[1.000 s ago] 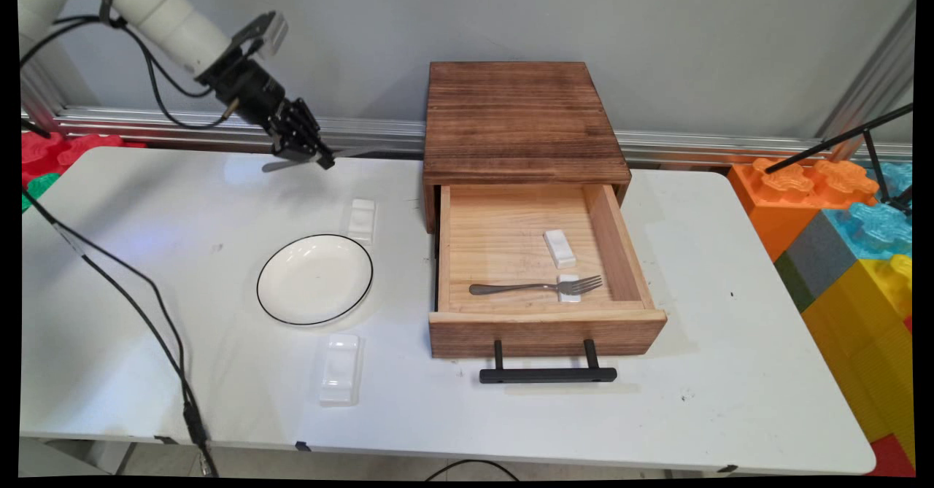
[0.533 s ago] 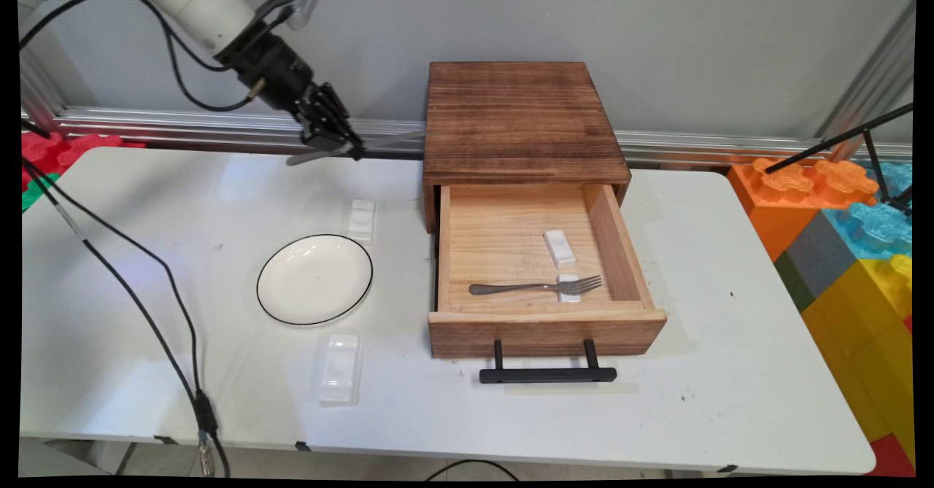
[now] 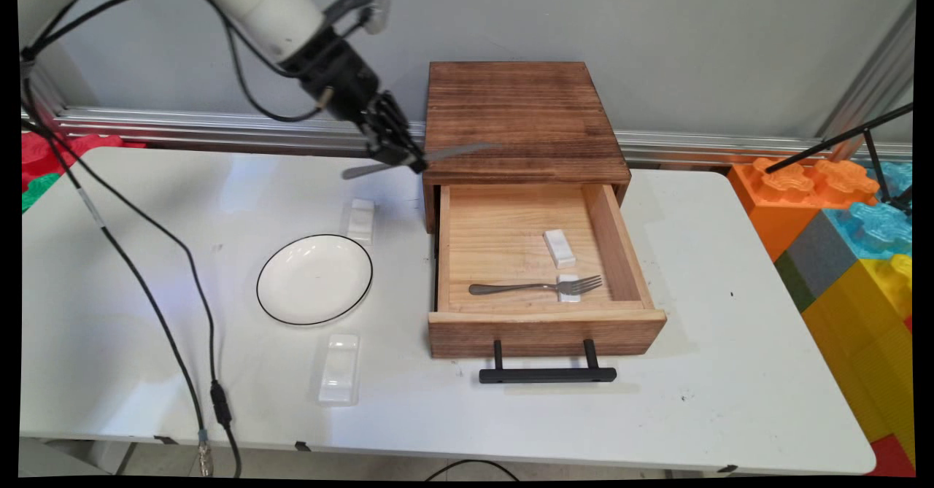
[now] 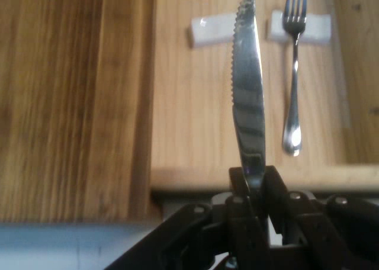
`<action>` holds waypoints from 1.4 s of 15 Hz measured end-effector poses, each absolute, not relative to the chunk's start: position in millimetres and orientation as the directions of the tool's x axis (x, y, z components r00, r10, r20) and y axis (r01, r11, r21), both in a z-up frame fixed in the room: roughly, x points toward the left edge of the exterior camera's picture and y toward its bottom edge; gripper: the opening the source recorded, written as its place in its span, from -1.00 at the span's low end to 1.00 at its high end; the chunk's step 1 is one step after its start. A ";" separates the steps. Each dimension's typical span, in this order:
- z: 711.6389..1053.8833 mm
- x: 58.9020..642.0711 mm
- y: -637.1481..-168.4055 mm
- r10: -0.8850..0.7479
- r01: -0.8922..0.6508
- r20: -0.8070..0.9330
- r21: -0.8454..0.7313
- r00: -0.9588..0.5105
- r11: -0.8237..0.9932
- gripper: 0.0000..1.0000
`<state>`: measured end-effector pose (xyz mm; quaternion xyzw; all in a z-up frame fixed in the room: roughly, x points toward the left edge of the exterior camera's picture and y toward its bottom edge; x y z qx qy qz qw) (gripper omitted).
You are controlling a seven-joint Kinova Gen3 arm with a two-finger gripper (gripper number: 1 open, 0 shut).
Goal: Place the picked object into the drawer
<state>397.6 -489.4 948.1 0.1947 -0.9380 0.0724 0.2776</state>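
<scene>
Carrying a knife (image 3: 423, 160) toward the open drawer (image 3: 543, 313), gripper (image 3: 408, 161) pinching its handle.
Main view: knife hangs level over the cabinet's (image 3: 522, 119) left front corner, having moved right from above the table's (image 3: 730, 371) far left side. Hand view: serrated blade points across the drawer, beside fork (image 4: 293, 74) and two white rests (image 4: 210, 30); lowering looks next.

Fork (image 3: 536, 287) in drawer (image 3: 543, 324), right of plate (image 3: 314, 279)

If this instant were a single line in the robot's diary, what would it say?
claw: shut on knife | position: above drawer box's left front corner | open drawer: fork, two white rests
</scene>
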 end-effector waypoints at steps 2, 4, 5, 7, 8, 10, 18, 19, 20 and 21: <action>945.8 369.7 -494.8 -0.322 -0.403 0.549 -0.029 -0.771 0.915 -1.00; 940.9 346.3 -501.7 -0.326 -0.402 0.548 -0.021 -0.771 0.915 -1.00; 938.0 335.7 -505.5 -0.328 -0.401 0.549 -0.016 -0.769 0.916 -1.00; 930.1 313.3 -514.2 -0.333 -0.401 0.551 -0.003 -0.765 0.916 -1.00; 925.3 303.7 -518.0 -0.337 -0.401 0.552 0.005 -0.763 0.916 -1.00; 915.4 287.7 -525.4 -0.341 -0.399 0.552 0.017 -0.761 0.917 -1.00; 864.8 255.7 -551.7 -0.351 -0.398 0.550 0.037 -0.758 0.917 -1.00; 857.6 253.1 -554.4 -0.353 -0.398 0.549 0.041 -0.757 0.917 -1.00; 850.4 251.1 -556.8 -0.356 -0.399 0.549 0.045 -0.756 0.916 -1.00; 843.8 249.0 -559.2 -0.358 -0.400 0.550 0.048 -0.755 0.915 -1.00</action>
